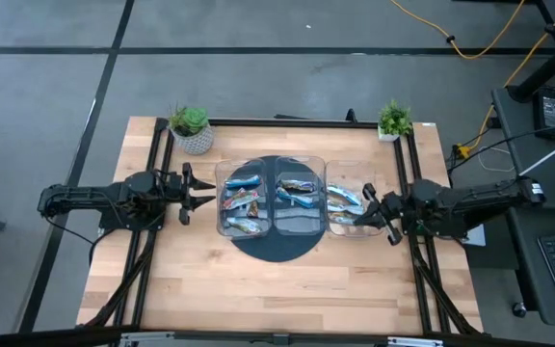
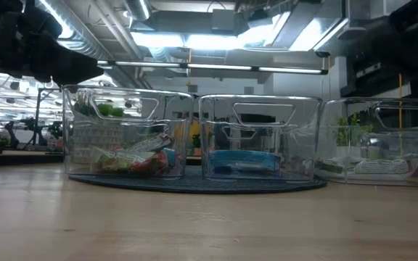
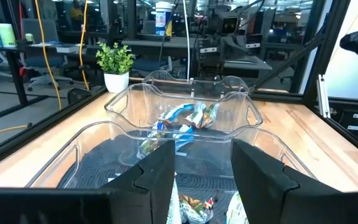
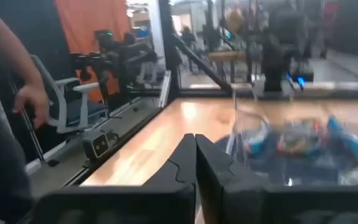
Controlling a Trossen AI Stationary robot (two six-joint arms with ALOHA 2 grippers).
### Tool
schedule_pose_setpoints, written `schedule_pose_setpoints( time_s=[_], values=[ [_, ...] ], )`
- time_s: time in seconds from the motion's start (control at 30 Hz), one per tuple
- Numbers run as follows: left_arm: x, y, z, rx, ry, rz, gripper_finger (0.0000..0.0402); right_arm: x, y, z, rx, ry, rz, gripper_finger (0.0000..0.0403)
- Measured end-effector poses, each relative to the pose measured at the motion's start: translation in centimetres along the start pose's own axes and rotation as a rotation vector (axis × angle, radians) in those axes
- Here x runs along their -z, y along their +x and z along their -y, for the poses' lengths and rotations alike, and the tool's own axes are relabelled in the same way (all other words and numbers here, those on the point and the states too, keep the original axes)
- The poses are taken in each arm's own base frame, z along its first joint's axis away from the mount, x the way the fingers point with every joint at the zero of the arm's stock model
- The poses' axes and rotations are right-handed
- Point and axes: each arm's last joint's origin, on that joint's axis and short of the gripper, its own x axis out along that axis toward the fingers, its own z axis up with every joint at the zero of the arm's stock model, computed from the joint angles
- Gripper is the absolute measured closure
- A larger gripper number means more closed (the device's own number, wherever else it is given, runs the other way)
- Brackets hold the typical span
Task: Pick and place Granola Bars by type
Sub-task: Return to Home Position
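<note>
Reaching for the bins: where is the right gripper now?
In the high view the right gripper, shut, is toward the right of the table, at the outer edge of the right clear bin.

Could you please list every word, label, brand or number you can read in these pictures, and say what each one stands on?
No text can be read in any view.
Granola bars in the clear bins: any print on the wrappers is too small to read.
Blue-and-white container in the room behind, left wrist view: its label is too blurred to read.
</note>
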Motion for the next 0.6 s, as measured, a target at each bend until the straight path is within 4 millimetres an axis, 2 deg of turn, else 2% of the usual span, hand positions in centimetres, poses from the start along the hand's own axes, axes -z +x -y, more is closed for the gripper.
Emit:
schedule_pose_setpoints(
  time_s=[0.27, 0.4, 0.6],
  values=[
    [0.0, 0.0, 0.0, 0.001, 0.0, 0.0, 0.0254, -0.5, -1.3, -0.5, -0.035, -0.145, 0.052, 0.0401],
    [0.0, 0.0, 0.0, 0.001, 0.0, 0.0, 0.0254, 0.1, -2.0, -0.5, 0.025, -0.142, 0.013, 0.0401],
    [0.0, 0.0, 0.0, 0.002, 0.0, 0.0, 0.0254, -0.1, -2.3, -0.2, 0.169, -0.193, 0.023, 0.04]
  ],
)
